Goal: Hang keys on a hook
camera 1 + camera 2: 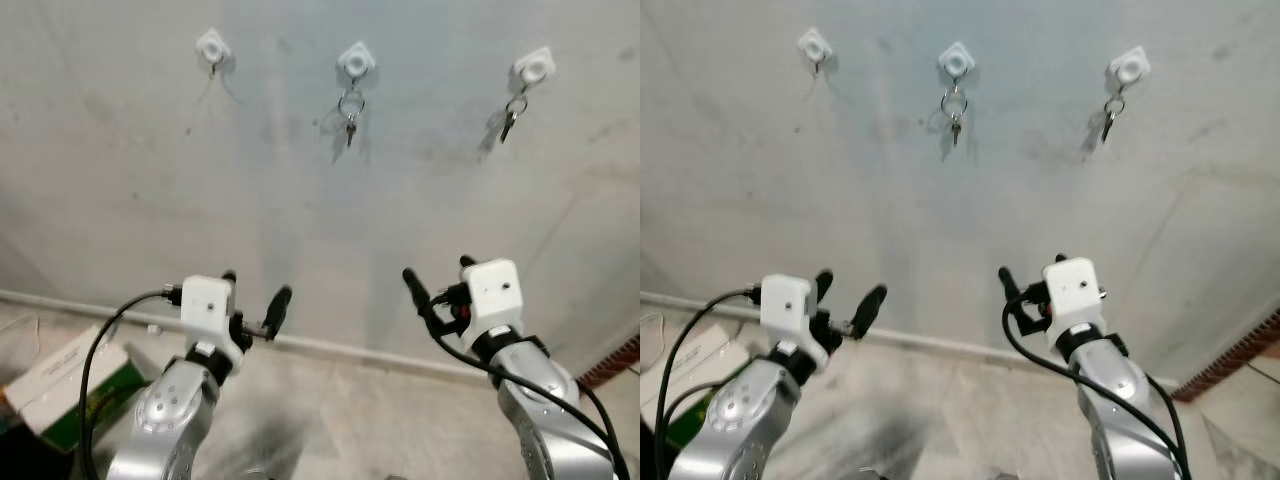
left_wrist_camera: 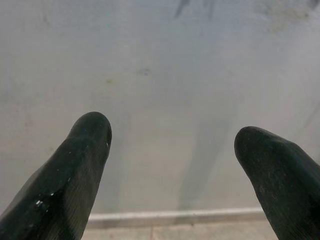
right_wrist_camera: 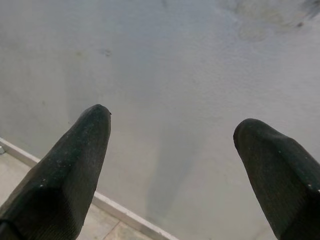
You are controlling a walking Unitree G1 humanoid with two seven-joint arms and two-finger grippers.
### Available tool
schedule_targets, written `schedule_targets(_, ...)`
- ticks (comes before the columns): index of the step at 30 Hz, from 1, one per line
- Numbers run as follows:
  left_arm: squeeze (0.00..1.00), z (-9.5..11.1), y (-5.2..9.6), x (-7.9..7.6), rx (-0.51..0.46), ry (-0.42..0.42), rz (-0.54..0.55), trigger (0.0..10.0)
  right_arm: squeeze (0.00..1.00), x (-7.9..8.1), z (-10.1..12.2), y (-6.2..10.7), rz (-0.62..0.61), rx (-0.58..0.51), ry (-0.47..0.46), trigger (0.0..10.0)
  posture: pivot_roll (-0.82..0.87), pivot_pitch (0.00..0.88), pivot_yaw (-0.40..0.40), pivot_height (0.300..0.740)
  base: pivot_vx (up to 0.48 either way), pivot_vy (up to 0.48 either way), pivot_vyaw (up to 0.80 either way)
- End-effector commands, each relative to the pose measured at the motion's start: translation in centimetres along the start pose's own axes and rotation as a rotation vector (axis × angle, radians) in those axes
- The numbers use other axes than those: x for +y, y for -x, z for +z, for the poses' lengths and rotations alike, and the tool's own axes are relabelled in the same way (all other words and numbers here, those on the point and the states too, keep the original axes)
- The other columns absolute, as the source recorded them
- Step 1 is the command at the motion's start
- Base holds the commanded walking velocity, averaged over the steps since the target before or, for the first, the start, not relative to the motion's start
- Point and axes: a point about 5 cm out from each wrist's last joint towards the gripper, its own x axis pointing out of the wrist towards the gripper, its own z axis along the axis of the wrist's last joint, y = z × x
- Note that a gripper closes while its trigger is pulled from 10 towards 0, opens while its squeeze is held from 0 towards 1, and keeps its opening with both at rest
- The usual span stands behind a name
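Wall: pale grey plaster (image 1: 300, 200) with faint stains, filling the background down to a light skirting strip (image 1: 330, 345) where it meets the floor (image 1: 330, 410).
Hooks: three white hooks in a row high on the wall, namely the left hook (image 1: 213, 47), the middle hook (image 1: 356, 61) and the right hook (image 1: 533, 67).
Keys: one set of keys (image 1: 349, 112) hangs by its ring from the middle hook; a second set of keys (image 1: 512, 115) hangs from the right hook; each casts a soft shadow on the plaster.
Left hook: carries no keys that can be made out, only its small dark prong.
Left end effector: (image 1: 254, 298) raised in front of the wall well below the hooks, its two black fingers (image 2: 75, 170) spread wide apart with bare wall showing between them and nothing held.
Right end effector: (image 1: 438, 278) raised at much the same height on the other side, its fingers (image 3: 65, 175) likewise spread wide, with nothing between them.
Arms: both silver, each with a white block at the wrist and a black cable (image 1: 95, 360) looping off it.
Floor: light and mottled; a white and green box (image 1: 70, 385) lies on it near the skirting, at the robot's left.
Far right: a reddish ribbed edge (image 1: 615, 362) low down, too little of it in view to identify.
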Motion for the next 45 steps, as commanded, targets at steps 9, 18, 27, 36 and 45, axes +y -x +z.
schedule_targets(9,0.00,0.06,-0.03,0.11,0.001,0.000,0.003,10.0,0.00,-0.04,0.26,0.03,0.006,-0.007,0.002,10.0,-0.01,0.089,0.010,0.740,-0.291,0.000,0.00)
schedule_targets(18,0.00,0.02,-0.08,0.00,0.003,0.000,-0.006,10.0,0.00,-0.06,0.28,0.04,0.004,-0.009,0.003,10.0,-0.01,0.089,0.010,0.740,-0.290,0.000,0.00)
schedule_targets(27,0.00,-0.05,-0.05,-0.04,0.007,-0.004,-0.012,10.0,0.00,-0.01,0.25,0.04,0.003,-0.008,0.002,10.0,-0.02,0.091,0.013,0.740,-0.282,0.000,0.00)
schedule_targets(36,0.00,-0.27,-0.24,0.09,0.013,-0.009,0.001,10.0,0.00,0.05,0.25,-0.09,0.005,-0.005,0.001,10.0,-0.02,0.087,0.015,0.740,-0.058,0.000,-0.05)
schedule_targets(45,0.00,-0.25,-0.47,0.44,0.019,0.010,0.018,10.0,0.00,0.04,0.32,-0.19,0.005,-0.006,0.005,10.0,-0.02,0.087,0.015,0.740,0.000,0.000,-0.79)
